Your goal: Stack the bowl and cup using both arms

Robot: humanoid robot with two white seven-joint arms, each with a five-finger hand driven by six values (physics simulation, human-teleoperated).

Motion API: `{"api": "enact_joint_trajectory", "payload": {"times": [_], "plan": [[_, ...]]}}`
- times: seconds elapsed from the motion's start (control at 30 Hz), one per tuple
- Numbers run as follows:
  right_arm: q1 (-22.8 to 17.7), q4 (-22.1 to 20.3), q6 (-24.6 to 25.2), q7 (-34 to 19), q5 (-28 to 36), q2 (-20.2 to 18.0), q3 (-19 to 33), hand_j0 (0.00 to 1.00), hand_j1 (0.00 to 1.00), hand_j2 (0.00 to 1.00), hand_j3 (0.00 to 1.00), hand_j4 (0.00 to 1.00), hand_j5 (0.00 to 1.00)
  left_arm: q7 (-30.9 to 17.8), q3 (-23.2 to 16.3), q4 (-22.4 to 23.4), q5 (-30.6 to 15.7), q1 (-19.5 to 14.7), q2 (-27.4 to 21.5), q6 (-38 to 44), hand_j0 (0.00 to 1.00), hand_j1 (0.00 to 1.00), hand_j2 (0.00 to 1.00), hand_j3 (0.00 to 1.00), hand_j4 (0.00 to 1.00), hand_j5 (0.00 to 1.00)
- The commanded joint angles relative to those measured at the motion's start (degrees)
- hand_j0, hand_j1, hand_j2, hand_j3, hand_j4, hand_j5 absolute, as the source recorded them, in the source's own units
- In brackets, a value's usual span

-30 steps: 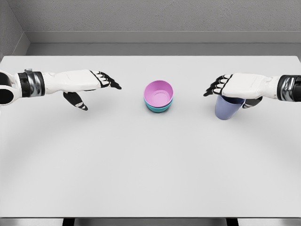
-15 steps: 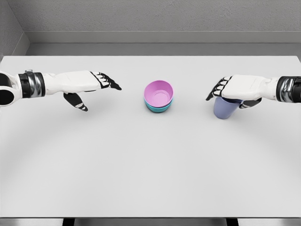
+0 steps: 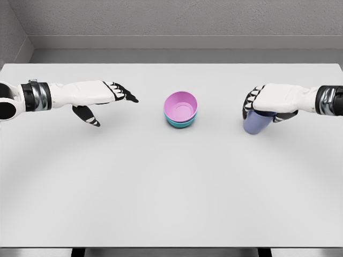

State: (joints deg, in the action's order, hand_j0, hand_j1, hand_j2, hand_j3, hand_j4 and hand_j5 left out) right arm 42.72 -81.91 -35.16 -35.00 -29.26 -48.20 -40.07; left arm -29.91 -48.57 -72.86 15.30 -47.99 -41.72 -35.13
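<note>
Right hand (image 3: 268, 101) wraps the cup (image 3: 255, 122) from above — cup upright, right of the stacked bowls (image 3: 180, 109) at table (image 3: 171, 193) centre. Left hand (image 3: 102, 93) hovers, fingers extended — holding nothing.

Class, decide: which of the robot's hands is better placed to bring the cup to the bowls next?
Right. The right hand is curled over the purple cup, while the left hand hangs open, far from it, beyond the stacked pink bowl and teal bowl.
</note>
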Motion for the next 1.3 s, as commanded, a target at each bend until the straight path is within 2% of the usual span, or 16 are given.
{"api": "enact_joint_trajectory", "payload": {"times": [0.0,0.2,0.57,0.83,1.17,1.27], "plan": [[0.0,-0.01,0.16,0.0,0.35,0.04,0.08,0.51,0.51,0.51,0.51,0.51,0.51,0.03,0.05,0.0,-0.36,0.0,-0.03,0.13,1.0,1.0,1.0,1.0,1.0,1.0],[0.09,0.43,0.16,0.0,0.7,0.21,0.25,0.47,0.47,0.47,0.47,0.47,0.47,0.03,0.05,0.0,-0.36,0.0,-0.11,0.13,1.0,1.0,1.0,1.0,1.0,1.0],[0.09,0.87,0.16,0.0,1.05,1.0,3.85,0.47,0.47,0.47,0.47,0.47,0.47,0.03,0.05,0.0,-0.36,0.0,-0.11,0.13,1.0,1.0,1.0,1.0,1.0,1.0],[0.26,0.7,0.16,0.0,1.14,4.08,7.72,0.48,0.48,0.48,0.48,0.48,0.48,0.03,0.05,0.0,-0.36,0.0,-0.11,0.13,1.0,1.0,1.0,1.0,1.0,1.0],[2.55,0.17,0.16,0.0,1.23,7.77,7.72,0.48,0.48,0.48,0.48,0.48,0.48,0.03,0.05,0.0,-0.36,0.0,-0.11,0.13,1.0,1.0,1.0,1.0,1.0,1.0],[3.07,-1.24,0.16,0.0,1.14,8.12,7.63,0.49,0.49,0.49,0.49,0.49,0.49,0.03,0.05,0.0,-0.36,0.0,-0.11,0.13,1.0,1.0,1.0,1.0,1.0,1.0]]}}
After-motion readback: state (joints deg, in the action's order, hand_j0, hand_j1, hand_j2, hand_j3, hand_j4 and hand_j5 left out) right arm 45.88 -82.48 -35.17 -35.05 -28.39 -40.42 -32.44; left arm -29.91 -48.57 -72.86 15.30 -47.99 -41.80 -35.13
